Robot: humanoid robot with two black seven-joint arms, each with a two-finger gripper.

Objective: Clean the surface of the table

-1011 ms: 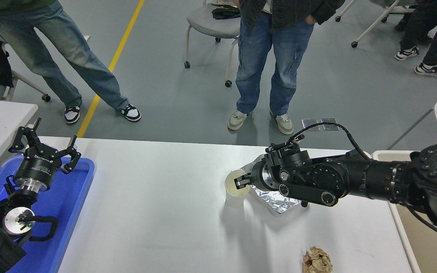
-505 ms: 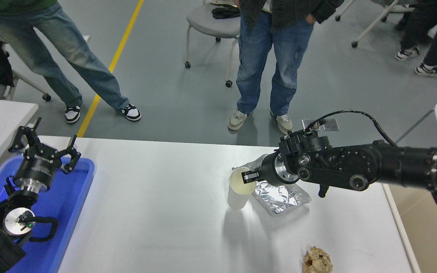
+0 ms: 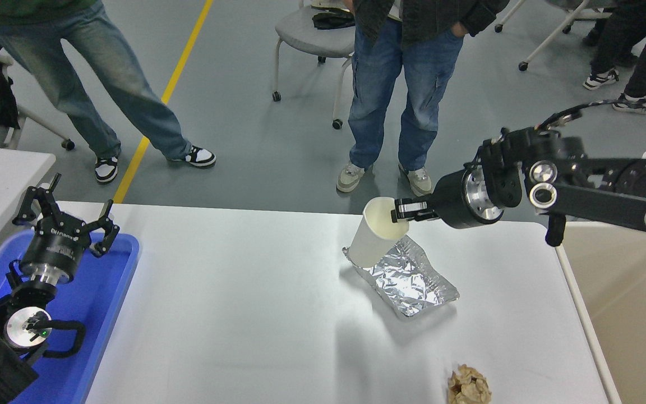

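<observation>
**Lifted cup may slip from a rim-only grip**

The right black gripper [image 3: 404, 211], right of centre in the frame, is clamped on the rim of a tall white paper cup [image 3: 374, 233], one finger inside the mouth and one outside. The cup hangs tilted, its base over the far corner of a crumpled silver foil tray [image 3: 407, 278]; whether it touches the foil cannot be told. The large white glossy table surface [image 3: 244, 303] fills the lower middle of the frame, and a crumpled brown paper ball [image 3: 469, 385] lies at its lower right.

The risk is in the grip: a thin paper wall held at one point can bend or slide out, most likely during a quick swing toward the beige plastic bin [image 3: 631, 314] at the right edge. Whether the base is high enough to clear the foil without dragging it cannot be told either.

The left black gripper [image 3: 65, 221] is parked at lower left over a blue plastic tray [image 3: 107, 292], its fingers spread apart.
</observation>
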